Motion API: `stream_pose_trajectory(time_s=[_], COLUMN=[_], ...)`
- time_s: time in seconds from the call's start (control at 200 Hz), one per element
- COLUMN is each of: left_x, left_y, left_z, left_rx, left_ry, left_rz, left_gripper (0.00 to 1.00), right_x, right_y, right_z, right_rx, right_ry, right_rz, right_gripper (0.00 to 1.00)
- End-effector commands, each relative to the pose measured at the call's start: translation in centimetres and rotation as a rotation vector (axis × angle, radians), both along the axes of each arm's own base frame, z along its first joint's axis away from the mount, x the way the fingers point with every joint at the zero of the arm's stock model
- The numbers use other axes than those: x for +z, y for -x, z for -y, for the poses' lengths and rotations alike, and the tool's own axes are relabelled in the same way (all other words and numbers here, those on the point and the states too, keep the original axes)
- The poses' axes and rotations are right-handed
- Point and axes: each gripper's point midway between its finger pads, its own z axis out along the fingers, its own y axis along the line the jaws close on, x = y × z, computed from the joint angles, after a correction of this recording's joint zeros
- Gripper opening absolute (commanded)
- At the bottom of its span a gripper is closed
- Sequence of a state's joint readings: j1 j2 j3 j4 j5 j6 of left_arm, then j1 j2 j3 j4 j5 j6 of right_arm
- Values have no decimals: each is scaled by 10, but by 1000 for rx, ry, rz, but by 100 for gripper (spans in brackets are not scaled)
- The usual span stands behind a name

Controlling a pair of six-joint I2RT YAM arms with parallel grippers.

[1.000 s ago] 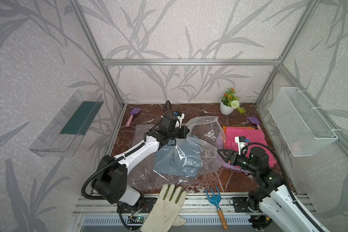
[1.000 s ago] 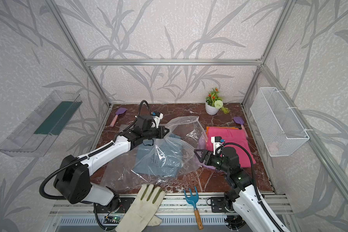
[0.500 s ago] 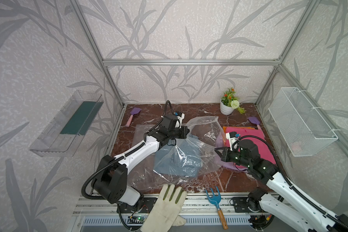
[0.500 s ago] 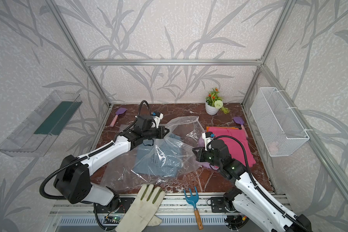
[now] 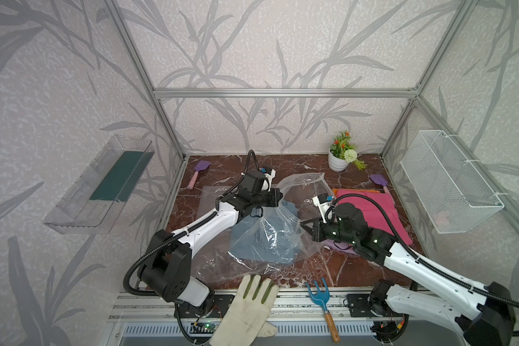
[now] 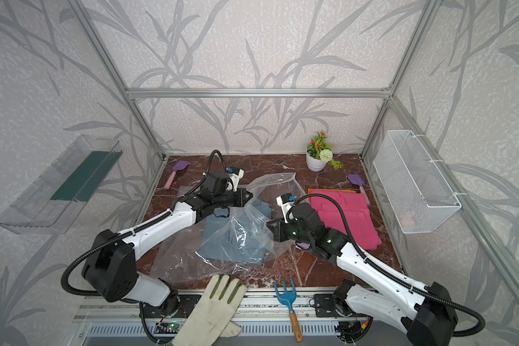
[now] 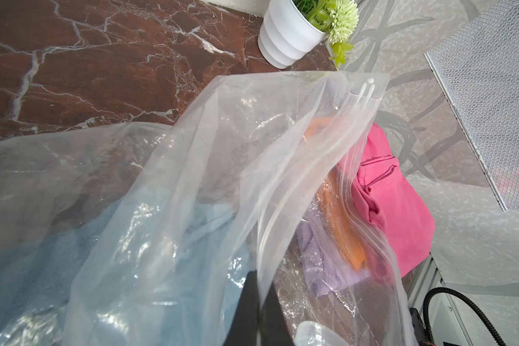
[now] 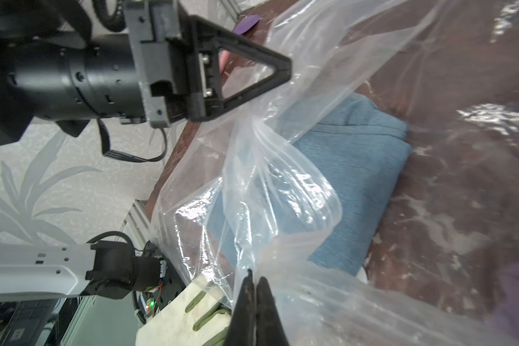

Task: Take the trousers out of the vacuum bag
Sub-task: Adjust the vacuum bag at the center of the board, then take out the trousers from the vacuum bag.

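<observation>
The marble tabletop fills the lower middle of both top views. The vacuum bag lies crumpled across its centre, with its zip-seal edge lifted. The light blue trousers lie folded inside the bag. Right of centre, outside the bag, the pink trousers lie flat over the orange trousers. The lilac trousers sit just below them, partly under the right arm. The left gripper has its jaws closed tight on the bag's upper film. The right gripper pinches the film at the bag's right side, jaws closed.
</observation>
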State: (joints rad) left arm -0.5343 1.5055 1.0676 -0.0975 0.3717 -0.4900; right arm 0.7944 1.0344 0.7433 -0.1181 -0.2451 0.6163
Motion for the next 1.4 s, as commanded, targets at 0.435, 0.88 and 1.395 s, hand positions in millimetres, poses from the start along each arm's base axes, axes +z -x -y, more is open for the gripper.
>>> stream_pose_trajectory(time_s=[0.435,0.88,1.395], left_x=[15,27,53], left_y=[-3,5,42], left_z=[4,18,73], left_rx=[-15,-88,-273], left_ry=[11,40,-1], left_rz=[41,64,133], left_gripper=[0,0,0], right_x=[81,83,-21], right_y=[7,-6,-71], right_z=[-26,81,67], right_rx=[72,-182,-132], right_ry=[-113,1,-7], right_rz=[213,234,-91], right_gripper=[0,55,70])
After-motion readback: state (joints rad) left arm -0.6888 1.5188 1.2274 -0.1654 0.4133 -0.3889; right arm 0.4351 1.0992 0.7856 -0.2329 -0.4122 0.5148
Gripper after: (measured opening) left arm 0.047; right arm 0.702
